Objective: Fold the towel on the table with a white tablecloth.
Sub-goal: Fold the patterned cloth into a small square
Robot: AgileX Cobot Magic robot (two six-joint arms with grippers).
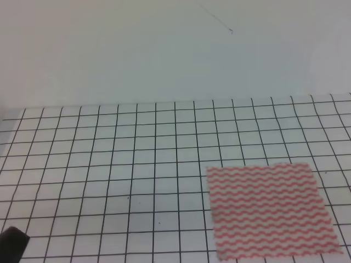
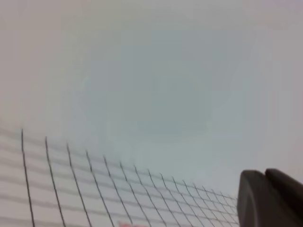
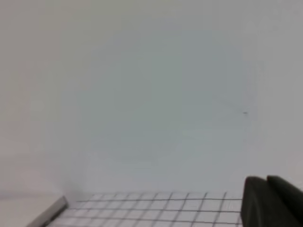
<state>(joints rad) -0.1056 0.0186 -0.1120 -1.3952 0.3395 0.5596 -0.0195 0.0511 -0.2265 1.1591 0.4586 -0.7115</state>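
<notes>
1. Nearest us, our left gripper [image 1: 12, 241] shows only as a dark corner, well left of the towel [image 1: 269, 211]; we cannot tell whether it is parted or clenched.
2. Our right gripper [image 3: 272, 201] is equally unreadable.
3. The towel lies flat and unfolded on the tablecloth [image 1: 109, 164], near the table's front right; we judge every fold is still to do.
4. Its long axis runs left-right, stripes along it, slightly skewed to the grid.
</notes>
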